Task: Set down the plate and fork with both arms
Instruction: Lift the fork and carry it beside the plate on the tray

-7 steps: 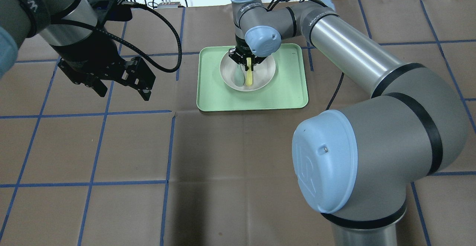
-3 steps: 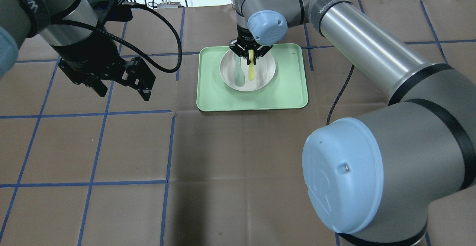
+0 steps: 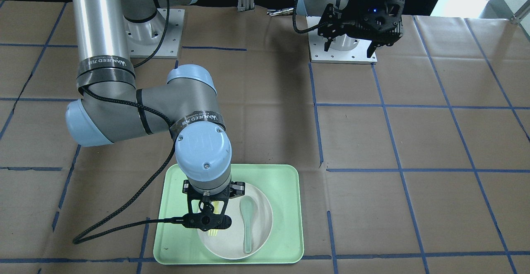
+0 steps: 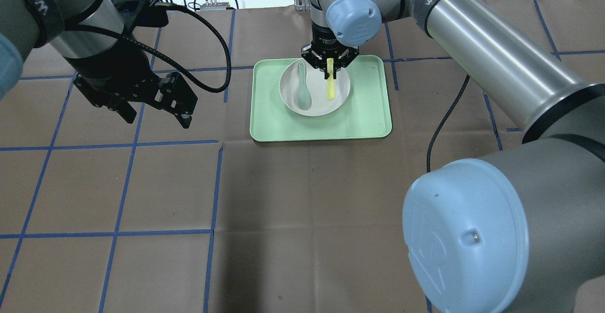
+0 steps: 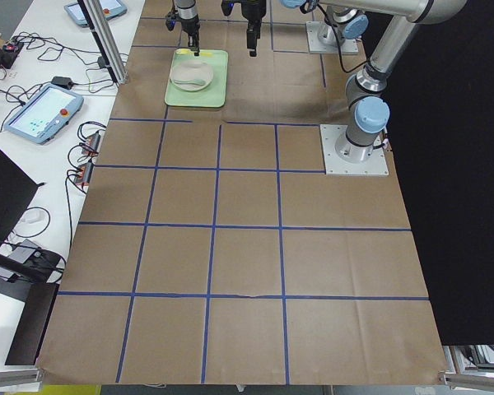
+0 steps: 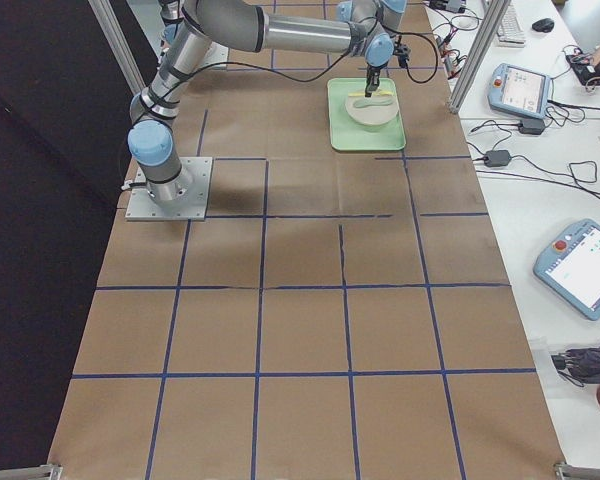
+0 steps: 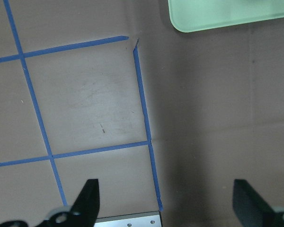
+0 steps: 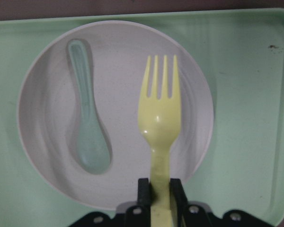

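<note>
- The plate (image 4: 317, 101): round, off-white and shallow, lying flat on a light-green tray (image 4: 368, 114) in the upper centre of the overhead view.
- The fork (image 4: 330, 90): pale yellow with short tines. Its handle is pinched in the jaws of the right gripper (image 4: 330, 73), and its tines reach over the plate's right half.
- The left gripper (image 4: 157, 117): black, jaws spread, above the bare desk (image 4: 142, 185) at the frame's left.

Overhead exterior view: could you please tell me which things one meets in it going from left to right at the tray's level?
left gripper → spoon → fork → black cable. The plate and the tray span the spoon and fork, so they have no single place in the order.
</note>
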Robot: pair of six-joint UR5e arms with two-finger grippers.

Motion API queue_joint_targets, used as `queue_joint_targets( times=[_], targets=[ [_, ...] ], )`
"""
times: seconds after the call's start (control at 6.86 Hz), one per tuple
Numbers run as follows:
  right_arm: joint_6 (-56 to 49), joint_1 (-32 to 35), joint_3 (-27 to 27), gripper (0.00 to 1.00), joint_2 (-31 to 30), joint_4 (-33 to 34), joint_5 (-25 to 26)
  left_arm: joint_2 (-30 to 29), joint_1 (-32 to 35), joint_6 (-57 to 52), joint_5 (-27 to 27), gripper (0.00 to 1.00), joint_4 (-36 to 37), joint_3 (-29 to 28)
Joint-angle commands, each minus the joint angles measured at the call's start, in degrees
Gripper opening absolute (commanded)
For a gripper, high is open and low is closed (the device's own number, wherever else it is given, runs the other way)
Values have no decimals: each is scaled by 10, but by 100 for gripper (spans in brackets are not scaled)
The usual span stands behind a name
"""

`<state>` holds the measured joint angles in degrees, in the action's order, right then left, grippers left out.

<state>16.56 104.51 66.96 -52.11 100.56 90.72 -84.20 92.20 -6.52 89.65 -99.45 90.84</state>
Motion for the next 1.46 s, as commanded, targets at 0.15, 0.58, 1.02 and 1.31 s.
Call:
queue_joint_targets(
  times=[0.15,0.58,1.02,1.31],
  targets=[
    [-78,-71,97,0,-39,23,-4,0,0,-1,1,100,-4,0],
    [-79,-77,156,0,1,181,-10,0,0,0,0,100,-6,0],
    [-78,-78,157,0,11,198,-6,0,0,-1,0,100,-7,0],
    [-77,-80,156,91,8,194,0,0,0,0,0,100,-7,0]
  ],
)
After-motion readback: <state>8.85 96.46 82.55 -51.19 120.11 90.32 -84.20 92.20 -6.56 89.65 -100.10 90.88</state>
